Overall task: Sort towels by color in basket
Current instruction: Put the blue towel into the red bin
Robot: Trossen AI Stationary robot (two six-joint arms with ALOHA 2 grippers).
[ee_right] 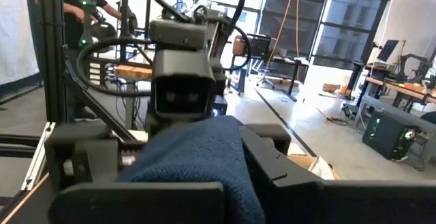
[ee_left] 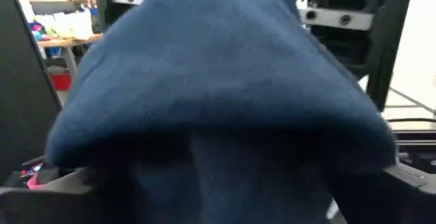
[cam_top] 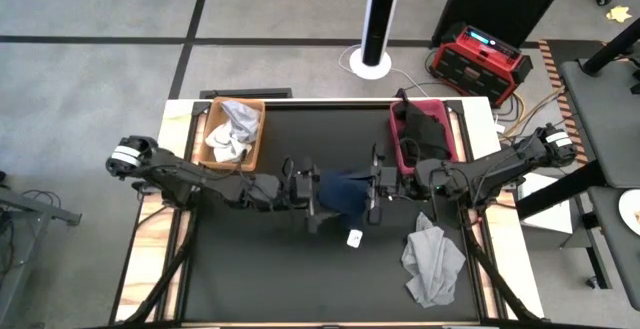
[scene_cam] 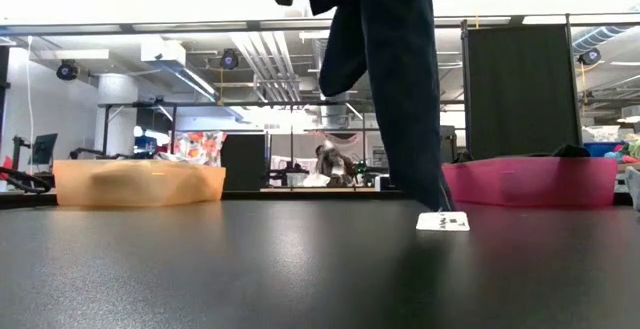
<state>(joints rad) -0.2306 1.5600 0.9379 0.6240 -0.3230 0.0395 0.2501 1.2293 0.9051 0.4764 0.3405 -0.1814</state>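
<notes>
1. The navy blue towel (cam_top: 343,195) hangs above the middle of the black tabletop (cam_top: 260,279), held up between the two arms.
2. The right pincer (cam_top: 377,183) is closed on the navy blue towel at its upper edge; in the right wrist view the cloth lies bunched between its dark fingers (ee_right: 269,159).
3. The left pincer (cam_top: 312,191) stands just beside the towel on the other side, with its jaws wide apart. The towel fills almost all of the left wrist view, and I cannot tell if this pincer touches the cloth.
4. In the low view the towel hangs down in a long fold, and its white label (scene_cam: 442,221) rests on the tabletop.
5. A light grey towel (cam_top: 432,261) lies crumpled on the tabletop near the right front corner, well apart from both pincers.
6. The orange basket (cam_top: 252,149) at the back left holds white and light grey cloth (cam_top: 228,134).
7. The pink basket (cam_top: 396,134) at the back right holds black cloth (cam_top: 425,129).
</notes>
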